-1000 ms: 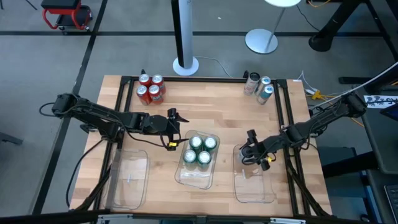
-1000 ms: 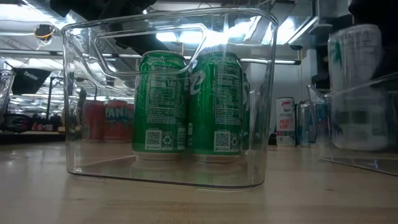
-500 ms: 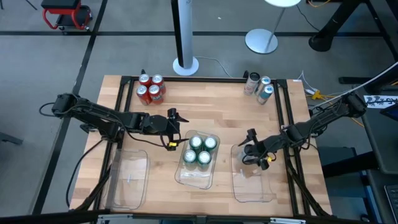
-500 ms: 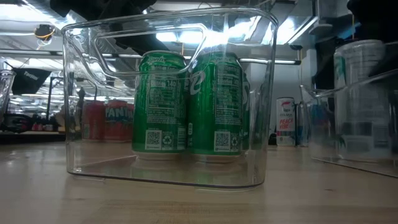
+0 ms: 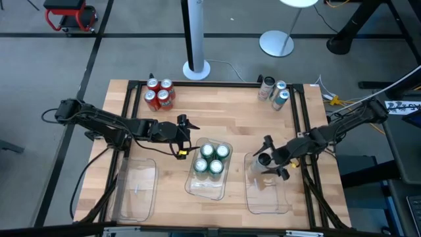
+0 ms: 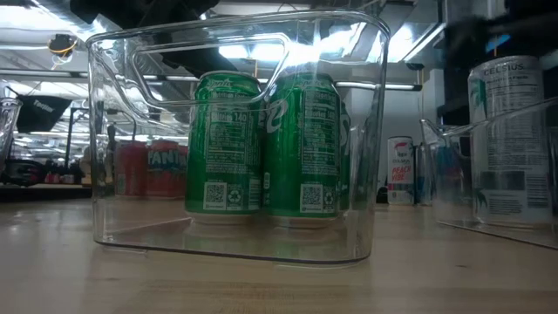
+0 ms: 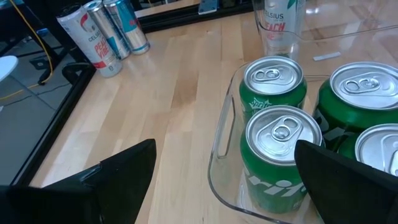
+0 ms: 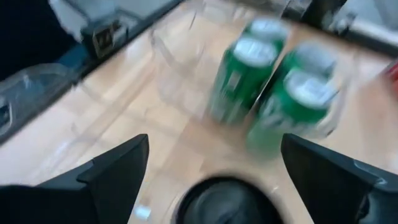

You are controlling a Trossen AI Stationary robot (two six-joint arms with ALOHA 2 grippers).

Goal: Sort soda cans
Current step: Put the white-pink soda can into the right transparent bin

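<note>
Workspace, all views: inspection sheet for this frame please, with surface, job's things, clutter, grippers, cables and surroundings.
Surface: wooden table with three clear trays; left tray holds nothing.
Job's things: four green cans in the middle tray; four red cans at the far left; three silver cans at the far right; one silver can upright in the right tray.
Clutter: nothing seen.
Grippers: right gripper open just above the silver can in the tray; left gripper open, beside the green cans.
Cables: yellow cable off the table edge.
Surroundings: white stand base, red stool.
</note>
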